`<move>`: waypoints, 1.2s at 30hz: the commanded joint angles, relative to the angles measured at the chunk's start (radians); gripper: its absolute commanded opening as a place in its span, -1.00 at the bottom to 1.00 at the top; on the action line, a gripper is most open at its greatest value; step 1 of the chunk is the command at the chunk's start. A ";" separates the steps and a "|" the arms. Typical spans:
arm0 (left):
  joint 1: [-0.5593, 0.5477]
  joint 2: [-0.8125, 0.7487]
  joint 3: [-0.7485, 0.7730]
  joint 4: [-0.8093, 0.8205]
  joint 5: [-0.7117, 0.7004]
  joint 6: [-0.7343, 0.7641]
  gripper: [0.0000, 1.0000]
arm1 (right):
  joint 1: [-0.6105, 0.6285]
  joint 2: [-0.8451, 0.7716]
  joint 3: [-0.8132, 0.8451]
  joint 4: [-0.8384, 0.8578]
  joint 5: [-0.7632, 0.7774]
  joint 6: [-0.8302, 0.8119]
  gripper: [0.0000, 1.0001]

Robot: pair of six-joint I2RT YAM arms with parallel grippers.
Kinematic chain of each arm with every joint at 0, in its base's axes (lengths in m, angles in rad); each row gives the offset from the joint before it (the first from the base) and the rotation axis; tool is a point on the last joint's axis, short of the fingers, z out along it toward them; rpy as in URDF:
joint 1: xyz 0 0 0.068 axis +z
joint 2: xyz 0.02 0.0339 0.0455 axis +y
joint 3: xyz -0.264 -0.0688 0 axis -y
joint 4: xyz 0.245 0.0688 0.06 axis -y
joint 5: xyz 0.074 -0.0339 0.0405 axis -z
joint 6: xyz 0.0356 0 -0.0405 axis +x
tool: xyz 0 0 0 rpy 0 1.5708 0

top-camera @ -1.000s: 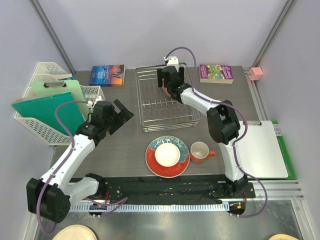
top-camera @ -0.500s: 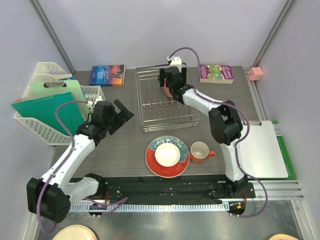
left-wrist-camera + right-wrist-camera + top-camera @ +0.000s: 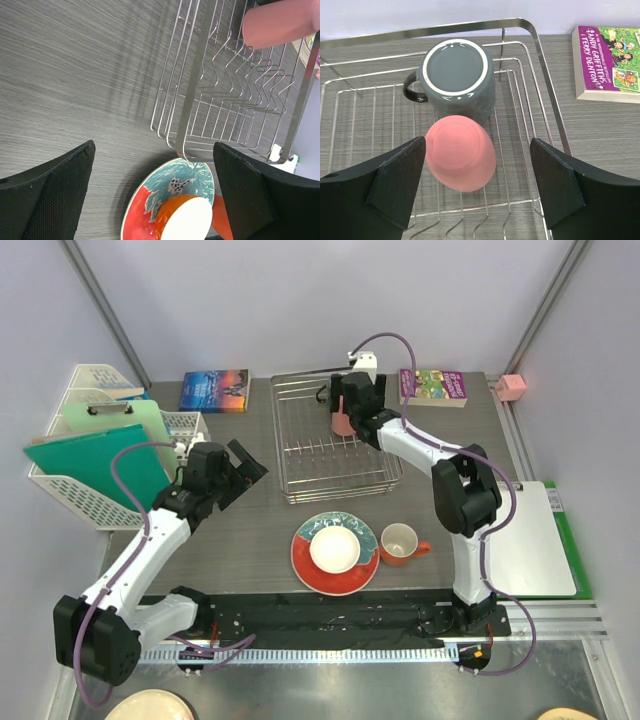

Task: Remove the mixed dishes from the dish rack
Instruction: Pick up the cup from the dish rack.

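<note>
The silver wire dish rack (image 3: 296, 470) stands at the back middle. In the right wrist view (image 3: 547, 95) it holds an upside-down dark grey mug (image 3: 457, 80) and, in front of it, a tilted upside-down pink cup (image 3: 461, 152). My right gripper (image 3: 477, 150) is open above the rack, its fingers on either side of the pink cup (image 3: 342, 424) and not closed on it. The teal plate (image 3: 308, 565) lies on the table with the orange-and-white bowl (image 3: 335, 549) on it, and the orange mug (image 3: 400, 543) stands beside it. My left gripper (image 3: 243, 465) is open and empty, left of the rack.
A white lattice basket (image 3: 75, 495) with green clipboards stands at the left. Two books (image 3: 214, 390) (image 3: 432, 386) lie at the back. A white clipboard (image 3: 525, 538) lies at the right. A small pink object (image 3: 511, 386) sits at the back right.
My right gripper has shifted a little to the right over the rack, and more of the pink cup shows. The left arm has not moved.
</note>
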 commanded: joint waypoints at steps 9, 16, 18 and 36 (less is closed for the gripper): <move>-0.003 -0.008 -0.010 0.046 0.007 0.000 0.98 | 0.003 -0.079 0.003 0.044 -0.078 0.059 0.79; -0.003 -0.001 -0.010 0.054 0.005 0.005 0.98 | 0.003 -0.030 0.031 0.024 -0.107 0.067 0.78; -0.003 0.002 -0.010 0.054 0.007 0.005 0.98 | 0.001 -0.011 0.044 0.014 -0.115 0.068 0.78; -0.003 0.015 -0.015 0.060 0.013 0.008 0.99 | -0.010 0.089 0.092 -0.040 -0.081 0.070 0.01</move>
